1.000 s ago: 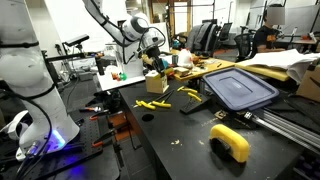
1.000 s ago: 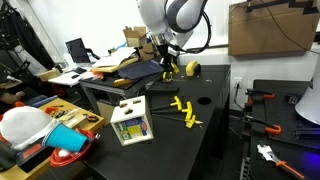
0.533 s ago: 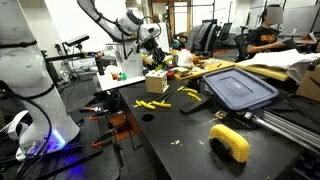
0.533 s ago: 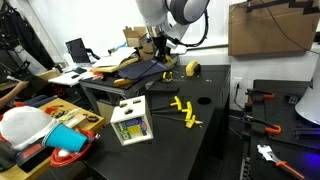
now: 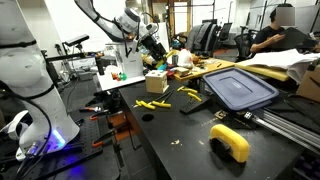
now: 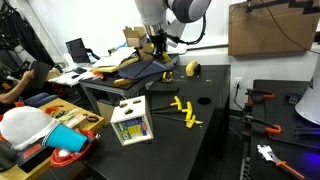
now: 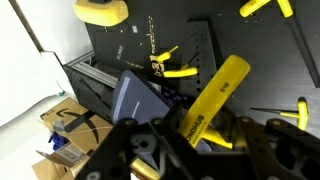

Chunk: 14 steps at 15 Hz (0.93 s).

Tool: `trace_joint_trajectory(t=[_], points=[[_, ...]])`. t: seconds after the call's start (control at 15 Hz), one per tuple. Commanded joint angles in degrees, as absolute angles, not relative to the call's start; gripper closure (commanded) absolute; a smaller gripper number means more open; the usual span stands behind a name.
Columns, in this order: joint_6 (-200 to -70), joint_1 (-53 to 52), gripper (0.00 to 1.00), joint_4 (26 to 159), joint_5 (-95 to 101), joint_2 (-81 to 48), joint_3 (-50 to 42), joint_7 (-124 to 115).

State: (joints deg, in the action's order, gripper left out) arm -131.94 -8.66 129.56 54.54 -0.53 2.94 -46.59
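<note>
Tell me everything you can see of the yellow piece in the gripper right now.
The yellow piece is a long, straight bar, plastic by its look, with small dark print along one face. It is clamped partway along in the gripper; both ends stick out free, tilted across the wrist view. It is held in the air above the black table, touching nothing else.

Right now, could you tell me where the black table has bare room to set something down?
Bare tabletop lies between the yellow pieces and the yellow roll. It is crowded around the wooden box and blue lid. The gripper holds a yellow bar.
</note>
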Motion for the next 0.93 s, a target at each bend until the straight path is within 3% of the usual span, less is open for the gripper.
trace_joint_trajectory(t=[0.0,0.87], points=[[-128.3,-8.9,0.89,128.5,57.1,-0.3,5.5,-45.8],[-121.0,-12.8,0.89,127.3,69.2,-1.1,12.2,-44.7]])
